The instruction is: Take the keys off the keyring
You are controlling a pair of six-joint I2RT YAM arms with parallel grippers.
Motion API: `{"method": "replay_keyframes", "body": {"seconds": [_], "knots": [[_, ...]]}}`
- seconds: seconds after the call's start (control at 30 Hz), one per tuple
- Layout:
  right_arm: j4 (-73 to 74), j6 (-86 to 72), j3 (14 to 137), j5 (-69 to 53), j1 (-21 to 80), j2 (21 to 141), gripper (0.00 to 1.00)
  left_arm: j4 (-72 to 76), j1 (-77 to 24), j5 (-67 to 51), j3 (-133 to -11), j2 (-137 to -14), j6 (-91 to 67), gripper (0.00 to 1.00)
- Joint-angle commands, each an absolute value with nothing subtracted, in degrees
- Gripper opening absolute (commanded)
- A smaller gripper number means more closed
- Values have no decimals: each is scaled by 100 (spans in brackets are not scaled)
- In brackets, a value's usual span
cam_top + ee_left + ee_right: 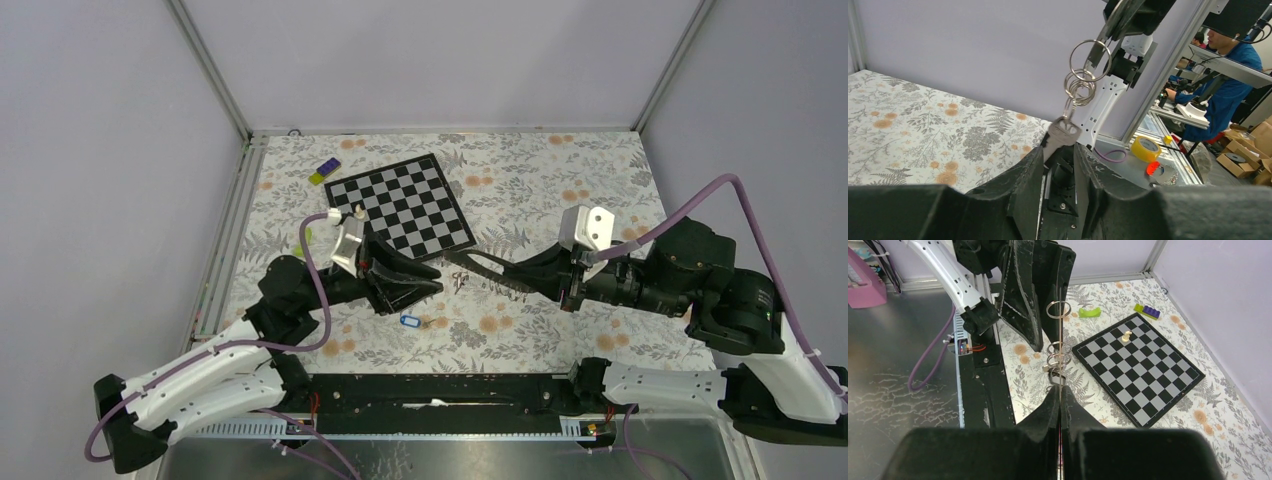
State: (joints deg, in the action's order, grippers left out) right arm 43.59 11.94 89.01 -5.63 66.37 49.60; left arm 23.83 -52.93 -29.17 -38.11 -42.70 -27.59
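Just below the centre of the top view, the silvery wire keyring [1068, 87] hangs in the air above the floral-patterned tabletop [560, 190]. The right gripper [1060, 395] has its jaws pressed together on the long flat metal piece that the keyring hangs from. One silvery metal key [1064, 134] dangles from the lowest loop. Its head sits at the mouth of the left gripper [1058, 150], whose jaws stand apart on either side of it. A small blue plastic tag [408, 321] lies on the tabletop below them. The black-and-white chessboard [400, 205] is above centre.
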Motion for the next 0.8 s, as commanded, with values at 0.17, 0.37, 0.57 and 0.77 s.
{"method": "replay_keyframes", "body": {"seconds": [0.17, 0.37, 0.57, 0.77], "knots": [[3932, 1037, 9029, -773, 6618, 4899, 0, 3115, -5419, -2644, -4180, -4536, -2556, 32], [3919, 1028, 8977, -753, 6623, 4872, 0, 3513, -5467, -2979, -4282, -4746, -2737, 34], [3837, 1029, 8911, -671, 6619, 4801, 0, 3650, -5532, -3200, -4291, -4838, -2834, 34], [3764, 1027, 8837, -588, 6618, 4767, 0, 3732, -5596, -3256, -4271, -4839, -2889, 34]]}}
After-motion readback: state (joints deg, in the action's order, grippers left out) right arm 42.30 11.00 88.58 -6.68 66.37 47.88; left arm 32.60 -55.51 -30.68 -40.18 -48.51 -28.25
